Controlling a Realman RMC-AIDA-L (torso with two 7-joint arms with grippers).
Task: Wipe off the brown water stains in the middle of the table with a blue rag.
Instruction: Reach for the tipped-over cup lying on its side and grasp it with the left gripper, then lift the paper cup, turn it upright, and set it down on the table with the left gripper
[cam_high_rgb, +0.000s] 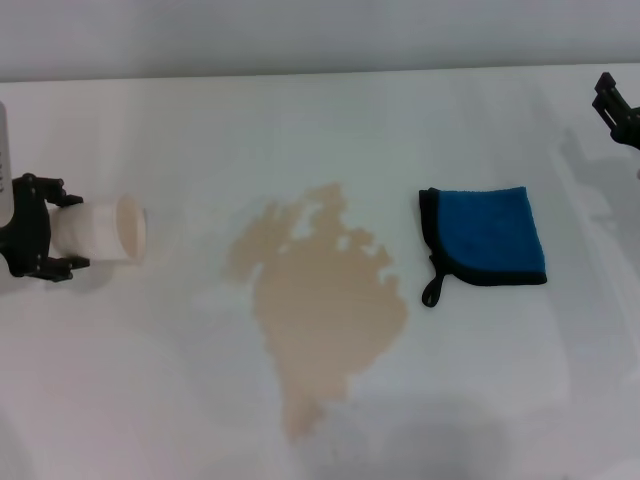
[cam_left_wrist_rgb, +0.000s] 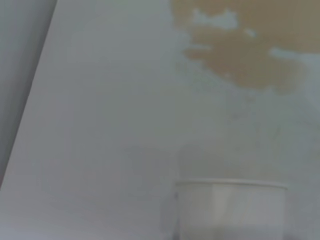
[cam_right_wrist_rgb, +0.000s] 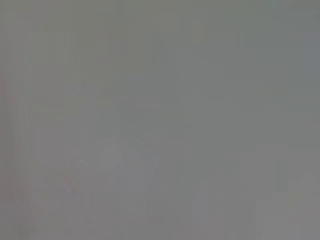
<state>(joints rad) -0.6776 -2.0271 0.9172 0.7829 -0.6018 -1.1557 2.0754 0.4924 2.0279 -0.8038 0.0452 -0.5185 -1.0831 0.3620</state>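
We note the rag (cam_high_rgb: 487, 236) lying flat on the desk (cam_high_rgb: 520, 390), to the right of the stain (cam_high_rgb: 325, 305) and close beside it, with a narrow strip of bare white between them. Its black loop sits at the corner nearest the stain's right edge.

The stain fills the middle of the desk; its long axis runs from a broad lobed far end down to a point toward us.

The right tool (cam_high_rgb: 618, 108) hangs at the far right edge, beyond the rag and farther back, nothing in it; we cannot tell how far its fingers stand apart. The right wrist view shows only grey.

The left tool (cam_high_rgb: 40, 240) is at the far left, open around a white cup (cam_high_rgb: 105, 230) lying on its side, mouth toward the stain. The left wrist view shows the cup rim and the stain's edge ahead.

Our reading: the right arm is the nearer one. The rag lies inward and nearer us from it, then the stain farther left.
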